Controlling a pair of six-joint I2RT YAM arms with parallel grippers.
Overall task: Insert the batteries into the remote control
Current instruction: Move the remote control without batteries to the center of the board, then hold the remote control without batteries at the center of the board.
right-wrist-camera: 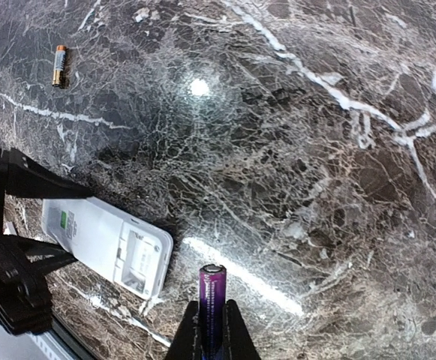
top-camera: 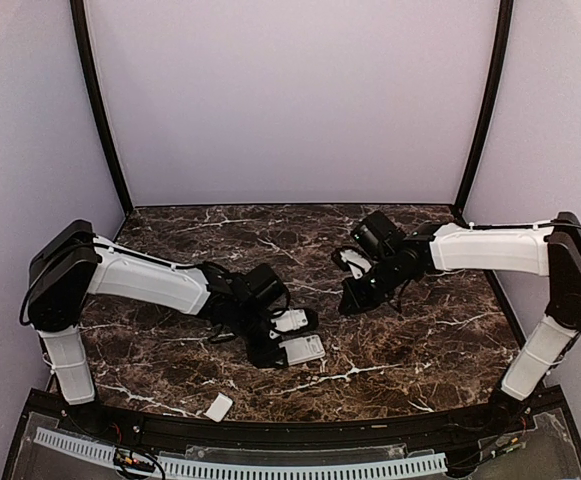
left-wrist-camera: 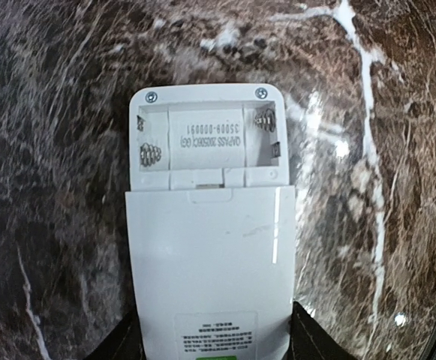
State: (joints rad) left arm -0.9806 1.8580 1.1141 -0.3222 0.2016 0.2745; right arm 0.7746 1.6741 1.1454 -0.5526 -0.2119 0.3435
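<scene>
On the dark marbled worktop (top-camera: 420, 330), the right claw (right-wrist-camera: 211, 334) is clenched on a purple battery (right-wrist-camera: 211, 292). The left claw (left-wrist-camera: 214, 345) straddles the face-down remote control (left-wrist-camera: 210, 247), fingers (left-wrist-camera: 308, 341) at both sides; whether it grips I cannot tell.

A small white cover plate (top-camera: 219, 406) lies flat near the front edge of the dark marble table (top-camera: 440, 340).

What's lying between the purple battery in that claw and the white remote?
Nothing. In the right wrist view, only bare marble table separates the purple battery, clamped in the right gripper, from the remote control and its open compartment end.
</scene>
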